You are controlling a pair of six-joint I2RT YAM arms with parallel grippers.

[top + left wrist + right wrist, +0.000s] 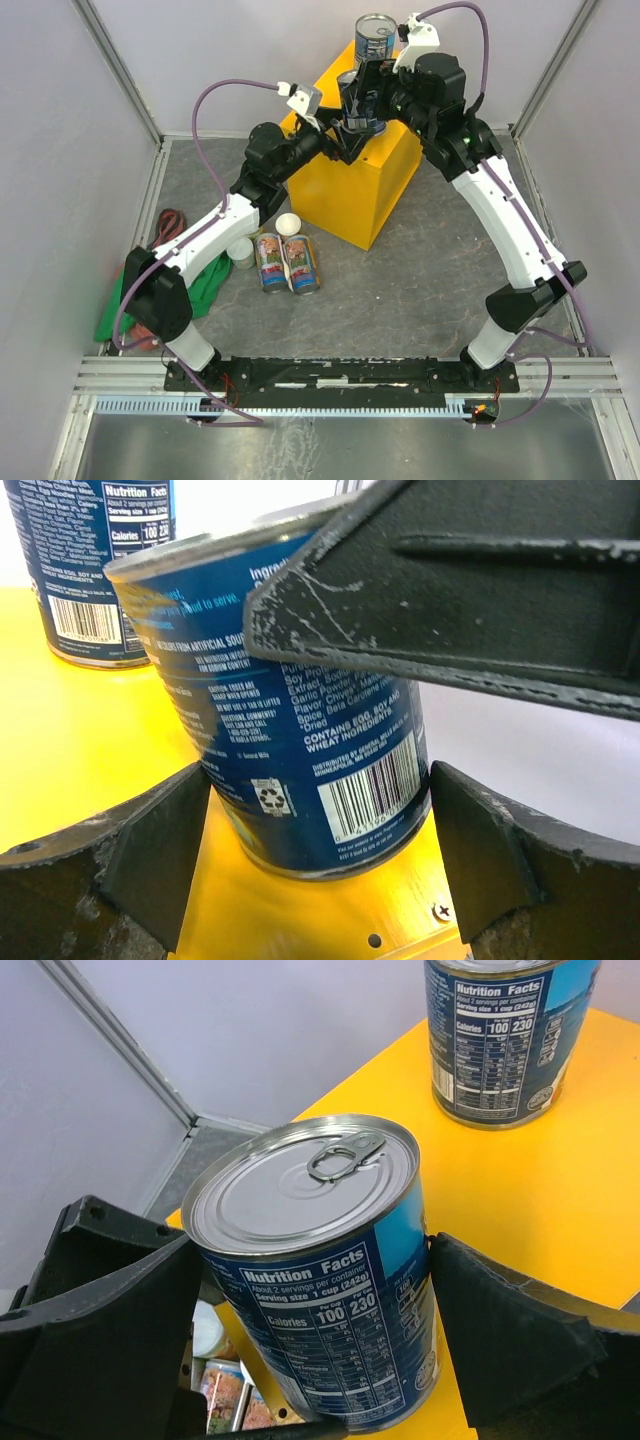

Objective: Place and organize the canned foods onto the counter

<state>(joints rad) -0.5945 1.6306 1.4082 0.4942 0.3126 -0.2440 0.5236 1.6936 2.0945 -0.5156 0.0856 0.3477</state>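
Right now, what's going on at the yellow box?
Both arms are on one blue can, which is upright near the edge of the yellow counter. The left gripper and right gripper each straddle it with pads against its sides. I can't tell which one actually grips. A second blue can stands at the counter's far end. Two tall slim cans lie on the floor by two small pale-lidded cans, not yet moved.

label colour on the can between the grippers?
Label on the near can is dark blue with white print; right wrist view shows it best.
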